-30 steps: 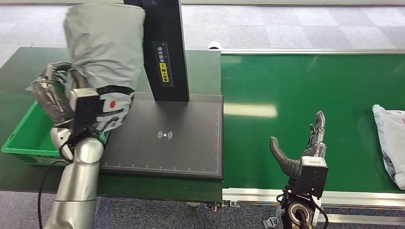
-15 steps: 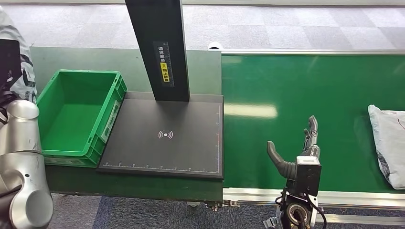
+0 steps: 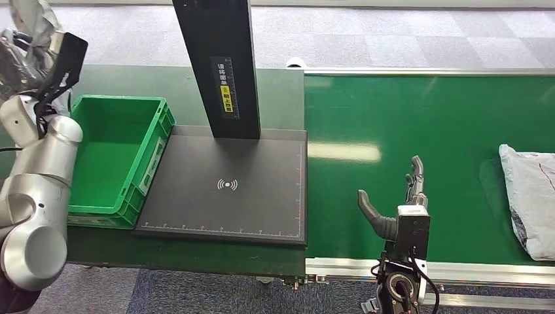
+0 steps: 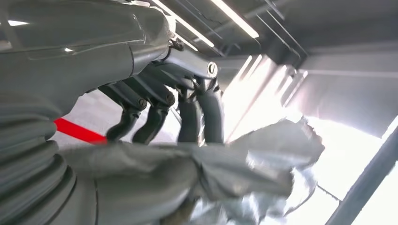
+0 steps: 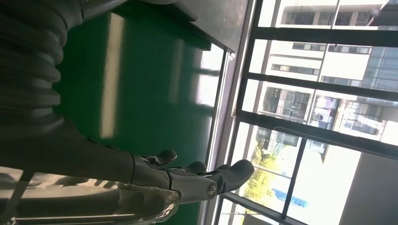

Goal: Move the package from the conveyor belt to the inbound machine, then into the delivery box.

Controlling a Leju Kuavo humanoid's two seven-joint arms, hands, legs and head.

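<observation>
My left hand (image 4: 155, 101) grips a grey package (image 4: 220, 173): in the left wrist view its dark fingers (image 4: 206, 115) curl down onto the crumpled film, which bunches under the thumb and trails outward past the fingertips. In the head view that hand (image 3: 19, 65) is raised at the far left, beside and above the far left corner of the green box (image 3: 147, 163), and the held package (image 3: 29, 16) shows as silver-grey film at the top corner. Whether it hangs over the box or just outside its left wall, I cannot tell.

My right hand (image 3: 399, 203) holds nothing. Its fingers (image 3: 413, 180) point straight forward, the thumb (image 3: 372, 216) splayed to the left, above the near part of the green belt (image 3: 425, 111). The right wrist view shows the same hand (image 5: 187, 176) with fingers extended over the belt (image 5: 141, 79).

A second package (image 3: 530, 196), grey-white, lies flat on the belt at the right edge, well apart from my right hand.

Between box and belt sits the black scanner plate (image 3: 226, 186), its dark post (image 3: 219, 65) rising at the far side.
</observation>
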